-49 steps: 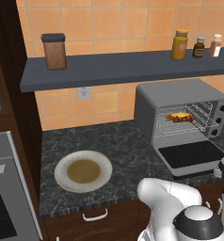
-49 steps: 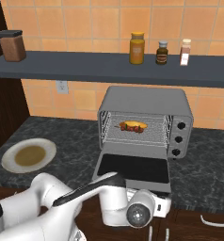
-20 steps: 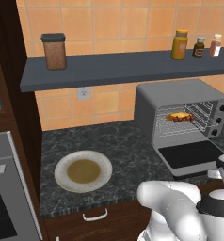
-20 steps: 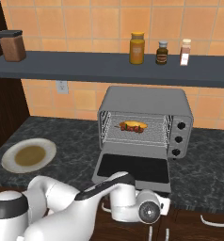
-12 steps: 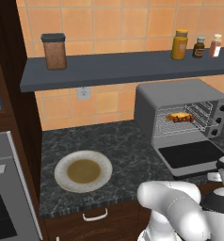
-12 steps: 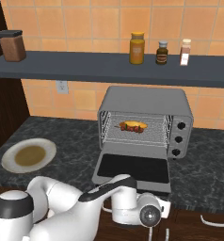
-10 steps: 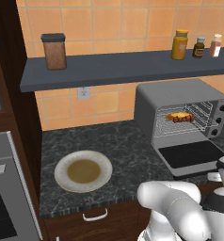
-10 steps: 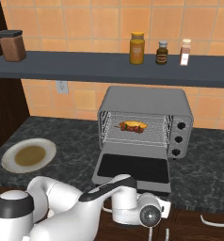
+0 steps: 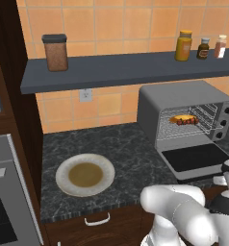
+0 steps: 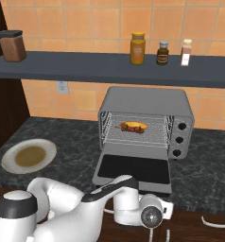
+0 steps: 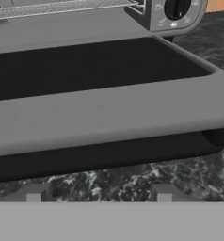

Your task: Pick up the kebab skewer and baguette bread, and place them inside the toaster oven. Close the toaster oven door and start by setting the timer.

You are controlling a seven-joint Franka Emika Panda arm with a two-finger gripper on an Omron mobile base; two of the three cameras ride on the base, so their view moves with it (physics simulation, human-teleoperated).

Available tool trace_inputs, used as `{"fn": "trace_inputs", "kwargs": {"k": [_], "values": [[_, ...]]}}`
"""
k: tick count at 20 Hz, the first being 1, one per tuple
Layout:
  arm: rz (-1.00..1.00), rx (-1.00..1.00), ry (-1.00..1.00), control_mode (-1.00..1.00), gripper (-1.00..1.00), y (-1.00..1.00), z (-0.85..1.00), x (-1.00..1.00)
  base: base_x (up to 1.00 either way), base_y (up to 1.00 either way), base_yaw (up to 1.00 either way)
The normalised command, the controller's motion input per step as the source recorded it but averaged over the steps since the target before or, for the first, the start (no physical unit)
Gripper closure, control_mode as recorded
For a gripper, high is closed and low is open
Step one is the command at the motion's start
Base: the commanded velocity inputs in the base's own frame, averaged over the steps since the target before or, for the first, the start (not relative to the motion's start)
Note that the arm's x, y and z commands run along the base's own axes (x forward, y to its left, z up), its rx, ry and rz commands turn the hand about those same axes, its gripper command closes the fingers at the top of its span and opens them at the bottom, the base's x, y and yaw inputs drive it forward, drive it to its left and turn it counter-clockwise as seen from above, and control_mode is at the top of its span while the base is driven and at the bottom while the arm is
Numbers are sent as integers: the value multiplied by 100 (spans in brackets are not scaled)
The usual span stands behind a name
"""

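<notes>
The grey toaster oven (image 10: 145, 106) stands on the counter, and its door (image 10: 135, 168) lies folded down flat. On its wire rack the golden baguette bread (image 10: 136, 126) lies with the dark red kebab skewer (image 10: 125, 126) beside it; both also show from the left, baguette bread (image 9: 180, 117) and kebab skewer (image 9: 188, 121). My gripper (image 11: 99, 194) is open just in front of and slightly below the door's front edge, nothing between its tips. The black handle bar (image 11: 109, 113) crosses the hand view above the tips. My wrist (image 10: 151, 215) hangs before the counter edge.
A round plate (image 9: 85, 174) sits on the dark counter to the left. The shelf above carries a brown canister (image 9: 55, 52) and small bottles (image 10: 137, 47). The oven's knobs (image 10: 181, 126) run down its right side. Drawer handles (image 9: 97, 220) sit under the counter edge.
My hand has slid a little to the right and lower along the front of the open door. Oven, door, bread and skewer have not moved.
</notes>
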Motion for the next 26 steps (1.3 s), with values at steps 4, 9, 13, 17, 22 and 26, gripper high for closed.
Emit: {"fn": "trace_inputs", "kwargs": {"k": [4,9,13,17,22,26], "values": [[0,-11,0,-100,-100,29,-13,0,0,0,0],[0,-2,0,-100,-100,18,-6,9,0,0,0],[0,0,-1,-100,-100,15,0,19,0,0,0],[0,0,0,-100,-100,15,-4,21,0,0,0],[0,0,-2,-100,-100,13,0,36,0,0,0],[1,0,-1,-100,-100,5,0,33,0,0,0]]}}
